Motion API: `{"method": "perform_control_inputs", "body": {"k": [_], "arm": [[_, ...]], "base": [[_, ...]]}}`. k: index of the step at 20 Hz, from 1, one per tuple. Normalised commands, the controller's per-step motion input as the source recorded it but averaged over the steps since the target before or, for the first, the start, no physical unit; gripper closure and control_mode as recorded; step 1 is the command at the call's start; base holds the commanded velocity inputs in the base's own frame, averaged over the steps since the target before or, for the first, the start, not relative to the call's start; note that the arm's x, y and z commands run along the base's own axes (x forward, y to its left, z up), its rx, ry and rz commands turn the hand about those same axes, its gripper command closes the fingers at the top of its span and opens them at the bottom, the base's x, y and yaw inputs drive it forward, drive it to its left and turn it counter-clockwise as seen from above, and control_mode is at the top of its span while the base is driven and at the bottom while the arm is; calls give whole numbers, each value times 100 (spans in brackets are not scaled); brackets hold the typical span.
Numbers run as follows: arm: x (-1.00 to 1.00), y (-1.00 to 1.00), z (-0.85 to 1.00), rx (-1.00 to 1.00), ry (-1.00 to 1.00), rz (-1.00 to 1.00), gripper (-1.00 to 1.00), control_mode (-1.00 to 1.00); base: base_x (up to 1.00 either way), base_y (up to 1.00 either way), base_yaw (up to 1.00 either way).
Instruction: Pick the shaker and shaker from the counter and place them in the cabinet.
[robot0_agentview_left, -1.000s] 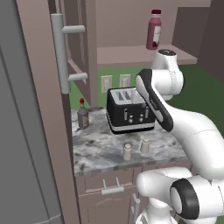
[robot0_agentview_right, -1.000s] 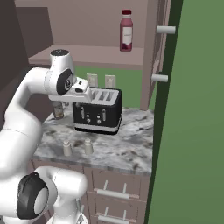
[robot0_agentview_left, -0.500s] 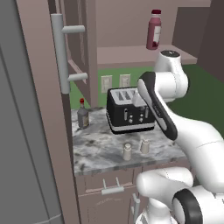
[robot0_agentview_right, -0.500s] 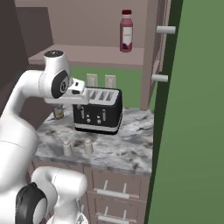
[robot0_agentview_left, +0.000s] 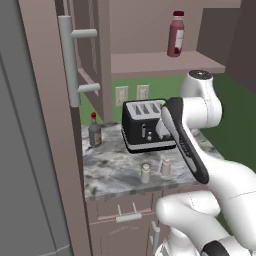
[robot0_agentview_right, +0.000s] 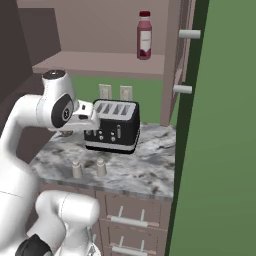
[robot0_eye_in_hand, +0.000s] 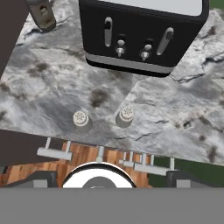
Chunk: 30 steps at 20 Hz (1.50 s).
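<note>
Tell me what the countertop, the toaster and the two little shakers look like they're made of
Countertop: looks like polished marble or granite, grey-white with dark veins and blotches.
Toaster: seemingly glossy black plastic or enamelled metal, with a lighter grey top plate, base band and metal-looking levers.
Shakers: plain matte beige-grey, possibly ceramic or plastic; caps show small dotted holes. The rendering leaves it open.

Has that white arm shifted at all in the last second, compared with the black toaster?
Yes. In the right base view the arm's wrist has slid down and to the left, away from the toaster, from level with its top to beside its left end. The toaster stayed put.
</note>
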Motion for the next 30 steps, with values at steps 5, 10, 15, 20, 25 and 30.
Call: {"method": "perform_control_inputs", "body": {"k": [5,10,15,20,25,30], "arm": [[-41,-6,-40,0,-6,5,-100,-100],[-29,-13,-38,0,-14,5,-100,-100],[-18,-13,-44,0,-11,6,-100,-100],[-3,-12,-34,0,-7,4,-100,-100],[2,-10,-27,0,-2,1,-100,-100],[13,-8,-37,0,0,2,-100,-100]], "base": [[0,0,0],[0,0,0],[0,0,0],[0,0,0],[0,0,0],[0,0,0]]}}
